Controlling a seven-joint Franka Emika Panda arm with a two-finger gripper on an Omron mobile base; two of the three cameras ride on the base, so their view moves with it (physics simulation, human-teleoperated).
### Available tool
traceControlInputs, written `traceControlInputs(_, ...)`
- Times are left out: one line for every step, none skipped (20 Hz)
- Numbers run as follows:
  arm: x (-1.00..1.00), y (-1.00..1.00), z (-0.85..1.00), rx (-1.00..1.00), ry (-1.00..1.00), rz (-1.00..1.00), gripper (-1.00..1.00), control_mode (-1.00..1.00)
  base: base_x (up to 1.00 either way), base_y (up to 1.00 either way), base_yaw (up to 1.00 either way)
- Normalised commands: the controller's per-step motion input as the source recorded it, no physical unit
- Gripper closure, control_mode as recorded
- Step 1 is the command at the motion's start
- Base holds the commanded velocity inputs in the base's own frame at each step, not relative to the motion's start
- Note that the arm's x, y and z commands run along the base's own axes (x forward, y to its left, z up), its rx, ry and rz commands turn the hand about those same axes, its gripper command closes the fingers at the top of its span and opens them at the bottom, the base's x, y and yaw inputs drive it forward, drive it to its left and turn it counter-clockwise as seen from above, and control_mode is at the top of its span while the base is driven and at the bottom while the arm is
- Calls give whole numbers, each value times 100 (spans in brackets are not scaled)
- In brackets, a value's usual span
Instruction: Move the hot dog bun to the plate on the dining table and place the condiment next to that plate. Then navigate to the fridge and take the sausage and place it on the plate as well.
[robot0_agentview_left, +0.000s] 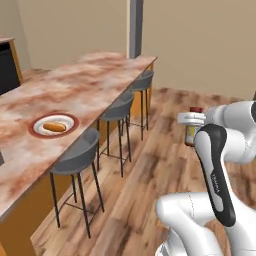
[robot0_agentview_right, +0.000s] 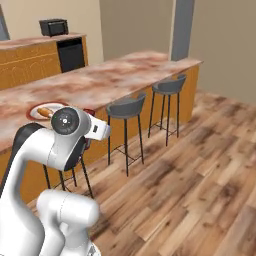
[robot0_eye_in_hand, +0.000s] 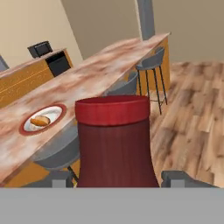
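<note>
The condiment (robot0_eye_in_hand: 114, 144), a dark red-brown bottle with a red cap, fills the middle of the hand view between my two fingertips. My gripper (robot0_eye_in_hand: 116, 179) is shut on it. In the left base view the condiment (robot0_agentview_left: 191, 133) hangs at the hand (robot0_agentview_left: 191, 119) over the wooden floor, to the right of the stools and away from the dining table (robot0_agentview_left: 75, 85). On the table lies the red-rimmed plate (robot0_agentview_left: 35, 131) with the hot dog bun (robot0_agentview_left: 54, 127) on its pale centre. Plate (robot0_eye_in_hand: 57, 113) and bun (robot0_eye_in_hand: 40, 121) also show left of the bottle. The fridge and sausage are out of view.
Three grey stools (robot0_agentview_left: 77, 157) (robot0_agentview_left: 117, 111) (robot0_agentview_left: 142, 81) line the table's near side between me and the plate. A grey pillar (robot0_agentview_left: 135, 27) rises at the table's far end. An orange counter with a black oven (robot0_agentview_right: 70, 54) stands behind. Wooden floor (robot0_agentview_right: 200, 165) stretches to the right.
</note>
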Motion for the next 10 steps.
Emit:
traceControlInputs(0,0,0,0,0,0,100,100,81,-66,55)
traceControlInputs(0,0,0,0,0,0,100,100,76,-67,57)
traceControlInputs(0,0,0,0,0,0,100,100,66,-66,59)
traceControlInputs(0,0,0,0,0,0,100,100,65,-63,61)
traceControlInputs(0,0,0,0,0,0,100,100,64,-60,62)
traceControlInputs(0,0,0,0,0,0,100,100,64,-59,62)
traceControlInputs(0,0,0,0,0,0,100,100,64,-59,62)
traceControlInputs(0,0,0,0,0,0,100,100,64,-59,62)
traceControlInputs(0,0,0,0,0,0,100,100,64,-57,63)
traceControlInputs(0,0,0,0,0,0,100,100,64,-54,64)
